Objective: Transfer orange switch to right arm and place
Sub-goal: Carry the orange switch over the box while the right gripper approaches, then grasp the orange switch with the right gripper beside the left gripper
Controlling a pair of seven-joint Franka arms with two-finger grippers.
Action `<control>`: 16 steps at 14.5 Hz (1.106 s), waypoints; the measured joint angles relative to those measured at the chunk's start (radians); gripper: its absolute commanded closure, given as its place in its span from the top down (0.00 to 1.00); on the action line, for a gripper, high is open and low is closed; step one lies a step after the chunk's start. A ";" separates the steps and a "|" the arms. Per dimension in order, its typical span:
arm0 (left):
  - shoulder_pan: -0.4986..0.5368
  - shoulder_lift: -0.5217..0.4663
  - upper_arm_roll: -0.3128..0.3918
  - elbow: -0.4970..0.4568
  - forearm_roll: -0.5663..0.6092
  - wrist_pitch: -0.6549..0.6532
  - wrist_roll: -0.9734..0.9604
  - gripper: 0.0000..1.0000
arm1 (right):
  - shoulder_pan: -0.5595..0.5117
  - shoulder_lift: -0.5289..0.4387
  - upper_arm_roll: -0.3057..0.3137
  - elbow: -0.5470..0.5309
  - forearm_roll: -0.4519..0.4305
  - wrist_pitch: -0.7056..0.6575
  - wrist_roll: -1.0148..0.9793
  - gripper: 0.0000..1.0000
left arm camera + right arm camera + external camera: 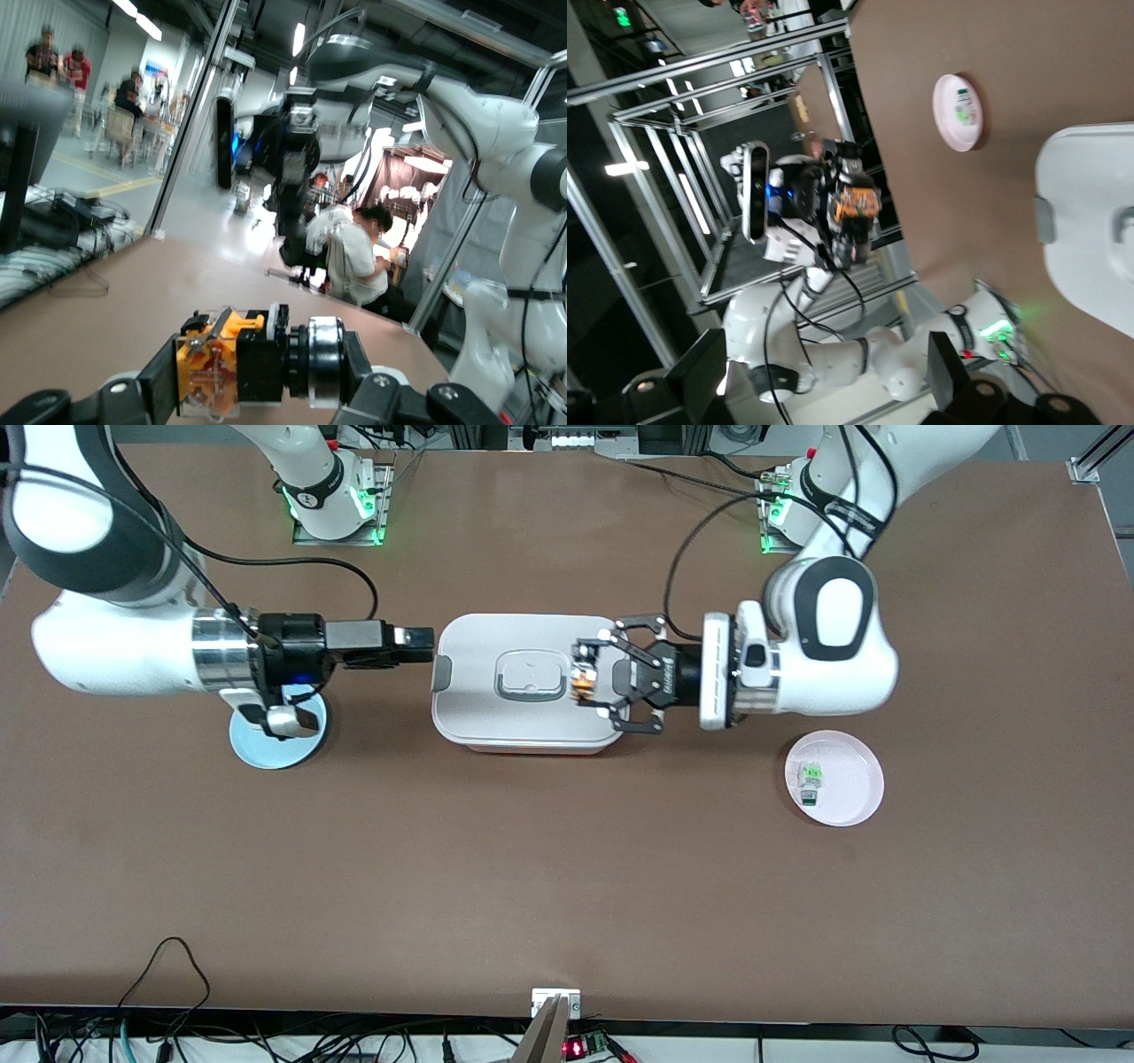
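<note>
My left gripper (595, 677) is shut on the orange switch (584, 681) and holds it level over the white lidded box (496, 722), at the box's end toward the left arm. In the left wrist view the switch (208, 367), with its orange end, black body and silver ring, sits clamped between the fingers (158, 390). My right gripper (423, 646) is open and empty, in the air just off the box's other end, pointing at the switch. Its fingers (709, 376) stand wide apart in the right wrist view, which shows the switch (855, 204) farther off in my left gripper.
A blue plate (266, 751) lies under my right wrist. A pink plate (855, 784) with a small white-and-green part (810, 777) lies toward the left arm's end, nearer the front camera than my left arm. The box has a grey lid handle (530, 675).
</note>
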 measured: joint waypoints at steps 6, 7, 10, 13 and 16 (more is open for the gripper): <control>-0.041 0.008 -0.040 0.000 -0.173 0.096 0.149 0.43 | 0.063 0.059 0.001 -0.042 0.137 0.037 -0.001 1.00; -0.057 0.008 -0.042 0.002 -0.187 0.115 0.152 0.43 | 0.070 0.058 0.001 -0.047 0.144 0.038 -0.001 1.00; -0.074 0.009 -0.043 0.005 -0.195 0.132 0.153 0.43 | 0.096 0.058 0.001 -0.054 0.197 0.048 -0.001 1.00; -0.079 0.022 -0.043 0.035 -0.195 0.172 0.153 0.43 | 0.114 0.059 0.001 -0.056 0.214 0.059 -0.001 1.00; -0.100 0.037 -0.044 0.059 -0.196 0.206 0.153 0.43 | 0.131 0.059 0.001 -0.056 0.252 0.074 -0.001 0.99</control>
